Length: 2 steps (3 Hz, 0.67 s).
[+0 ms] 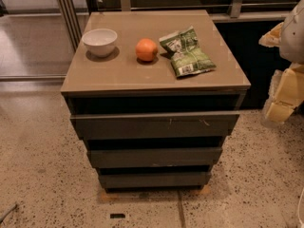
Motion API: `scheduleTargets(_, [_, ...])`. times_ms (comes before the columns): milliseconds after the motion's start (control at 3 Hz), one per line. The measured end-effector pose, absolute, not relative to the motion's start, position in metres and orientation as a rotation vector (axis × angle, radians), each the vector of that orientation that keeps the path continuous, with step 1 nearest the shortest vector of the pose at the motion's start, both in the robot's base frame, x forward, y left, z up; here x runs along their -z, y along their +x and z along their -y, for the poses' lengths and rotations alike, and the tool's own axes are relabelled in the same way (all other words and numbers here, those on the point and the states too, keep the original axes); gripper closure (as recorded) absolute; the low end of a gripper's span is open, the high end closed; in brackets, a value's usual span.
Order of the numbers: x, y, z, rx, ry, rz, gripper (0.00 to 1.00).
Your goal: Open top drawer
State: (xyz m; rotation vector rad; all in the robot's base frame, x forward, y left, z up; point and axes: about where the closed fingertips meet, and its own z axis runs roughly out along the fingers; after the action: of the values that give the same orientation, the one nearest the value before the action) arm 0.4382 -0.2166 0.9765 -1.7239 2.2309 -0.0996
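The top drawer [154, 125] is the widest of three dark grey handleless fronts on a low cabinet, just under the tan cabinet top [118, 75]. It has small pale scratch marks right of centre. A dark gap shows between its upper edge and the cabinet top. My gripper [280, 103], pale yellow and white, hangs at the right edge of the camera view. It is beside the cabinet's right front corner, higher than the top drawer, and apart from it. It holds nothing that I can see.
On the cabinet top are a white bowl [100, 41], an orange [146, 49] and a green snack bag [186, 52]. Two narrower grey drawer fronts [154, 156] lie below the top drawer. Speckled floor [42, 175] surrounds the cabinet; metal rails and a dark wall stand behind.
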Motion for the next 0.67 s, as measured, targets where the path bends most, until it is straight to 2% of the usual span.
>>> scheduleTargets(667, [-0.949,0.448,0.215,0.038,-1.705,-2.202,0.0])
